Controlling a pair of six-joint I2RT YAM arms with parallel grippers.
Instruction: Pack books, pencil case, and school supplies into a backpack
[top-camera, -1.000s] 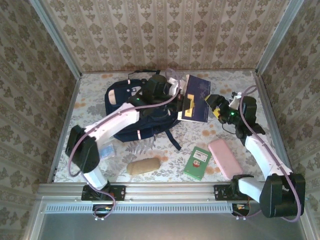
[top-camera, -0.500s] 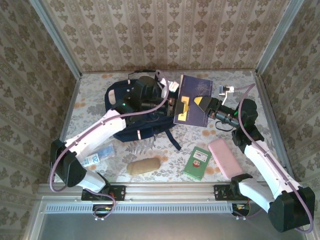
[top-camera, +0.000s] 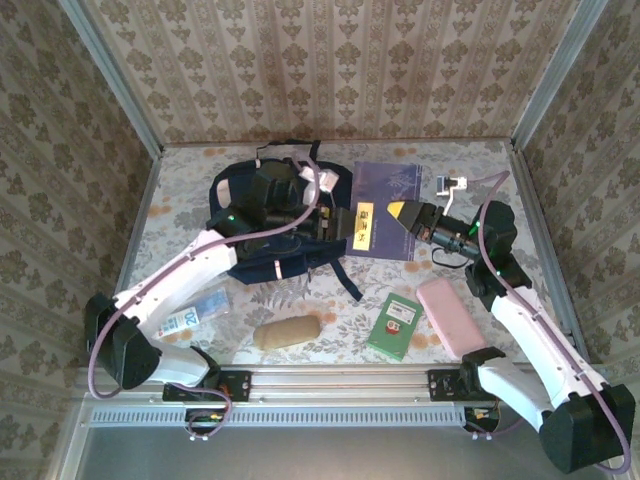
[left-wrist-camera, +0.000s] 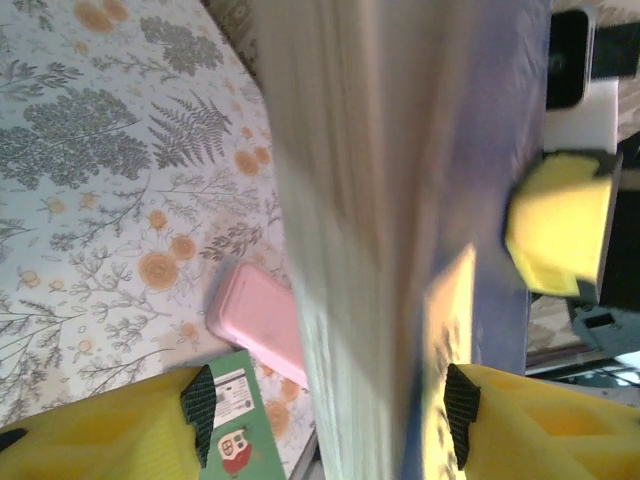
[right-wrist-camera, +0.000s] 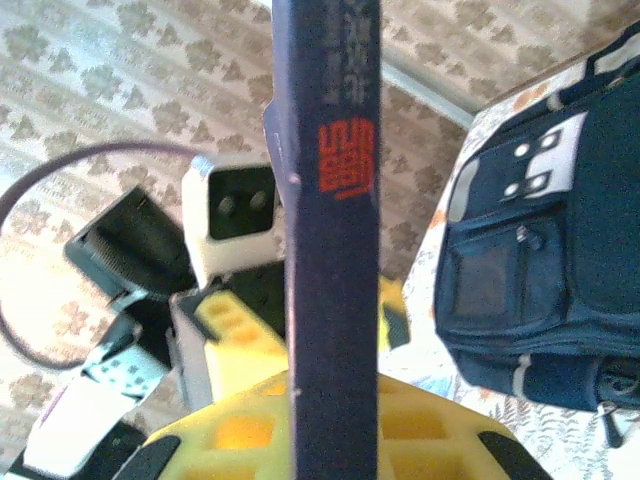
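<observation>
- The navy book (top-camera: 385, 190) is hanging on edge between the 2 grippers. I judge this to be a hand-over on the way to packing.
- The right gripper (top-camera: 398, 213) is pinching the book's spine, its yellow pads (right-wrist-camera: 240, 420) pressing on both covers.
- The left gripper (top-camera: 335, 222) is standing spread around the page edge, with 1 finger (left-wrist-camera: 110, 430) showing a gap from the pages.
- The backpack (top-camera: 228, 192) is lying just behind and beneath the left gripper, on the far side of the book from the right gripper.
- The next move is calling for the left gripper to close on the book's page edge, and for the right gripper to then let go. I cannot tell whether the backpack's opening is unzipped.
- The pink pencil case (top-camera: 450, 317) and the green book (top-camera: 394, 325) are lying behind the right gripper, toward its base, not yet packed.
</observation>
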